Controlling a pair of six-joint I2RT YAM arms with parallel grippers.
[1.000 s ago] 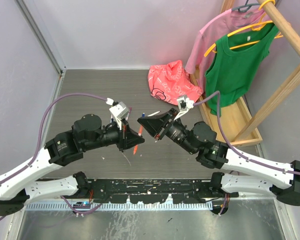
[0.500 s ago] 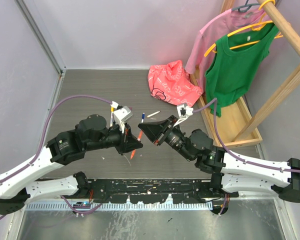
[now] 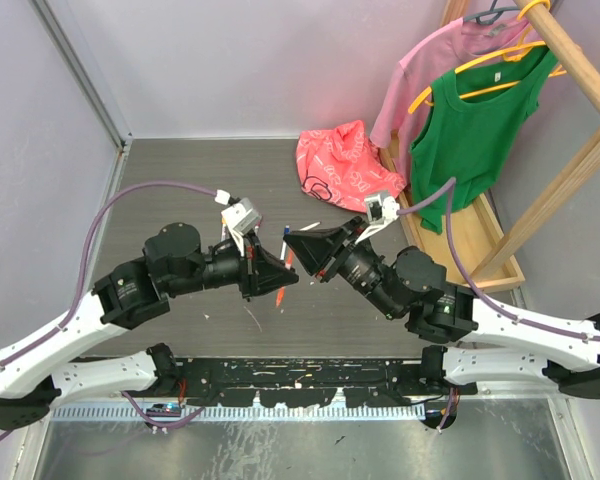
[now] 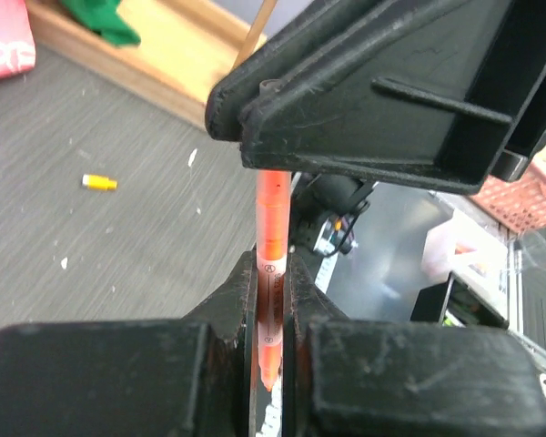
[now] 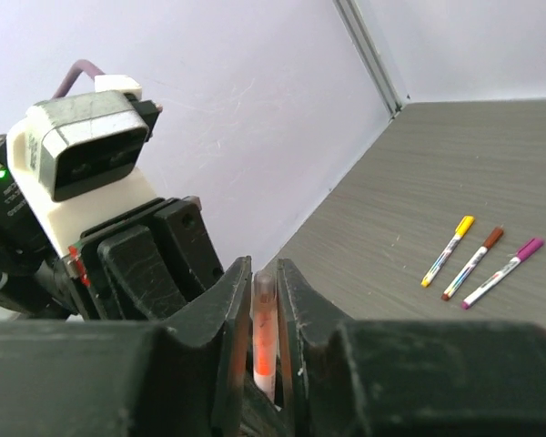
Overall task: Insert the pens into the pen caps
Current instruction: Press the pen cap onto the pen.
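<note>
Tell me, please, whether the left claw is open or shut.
Shut: in the left wrist view, the left claw grips the orange pen, fingers touching it on both sides.

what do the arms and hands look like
The left arm and right arm have white base links and chunky black joints. A purple cable loops to a white-grey camera block at each wrist. Left hand and right hand are matte black, angular.

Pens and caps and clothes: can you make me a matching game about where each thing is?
Things:
1. orange pen
2. yellow cap
3. green top

Places:
A. hanging from the wooden rack
B. pinched in the left gripper
C. lying on the table

Pairs: 1-B, 2-C, 3-A
</note>
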